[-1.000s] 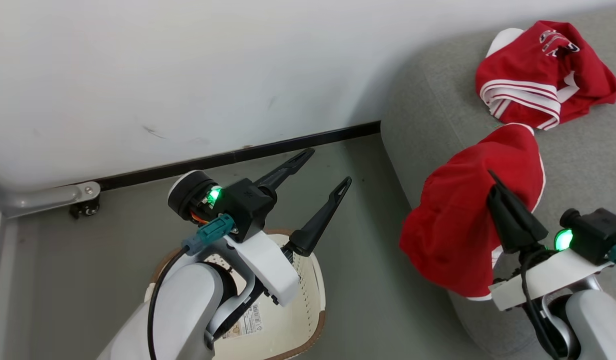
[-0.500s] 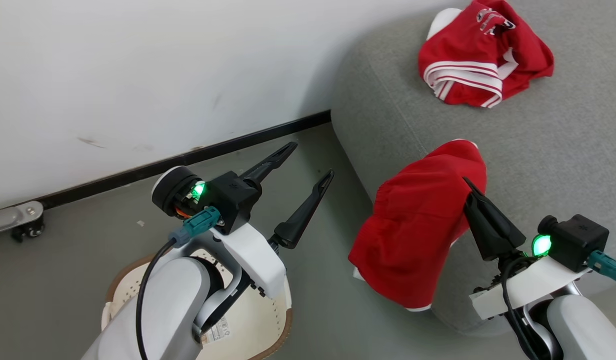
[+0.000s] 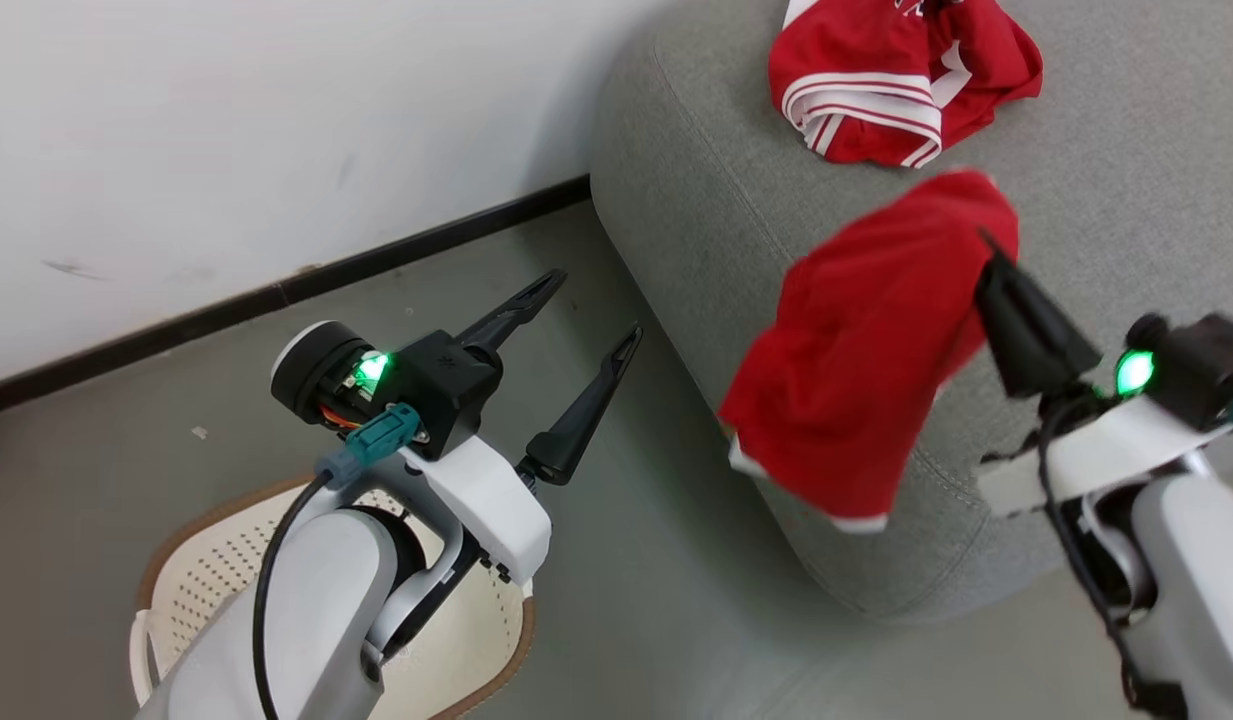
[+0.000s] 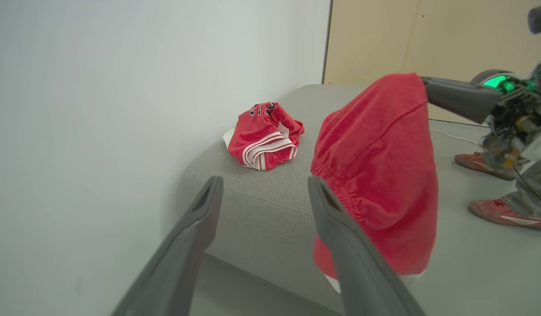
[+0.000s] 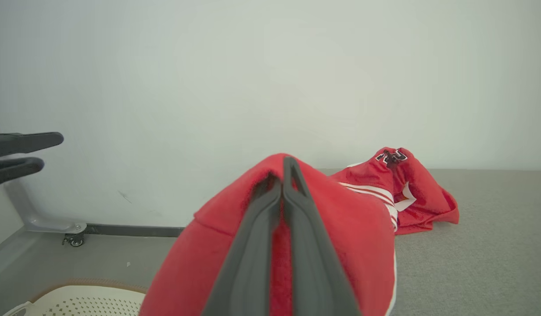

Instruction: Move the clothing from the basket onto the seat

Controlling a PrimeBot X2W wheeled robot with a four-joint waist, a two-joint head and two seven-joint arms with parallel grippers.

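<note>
The right gripper [image 3: 984, 240] is clamped on a red garment [image 3: 861, 350], which hangs in the air over the rounded corner of the grey seat [image 3: 696, 190]. A second red garment [image 3: 891, 85] with white stripes lies crumpled on the seat, near the wall [image 3: 226, 120]. The left gripper [image 3: 593, 308] hovers with fingers spread wide, holding nothing, over the floor [image 3: 656, 560] between the cream perforated basket [image 3: 206, 560] and the seat

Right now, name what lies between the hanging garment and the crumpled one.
Bare seat separates hanging garment from crumpled garment, in the left wrist view.
</note>
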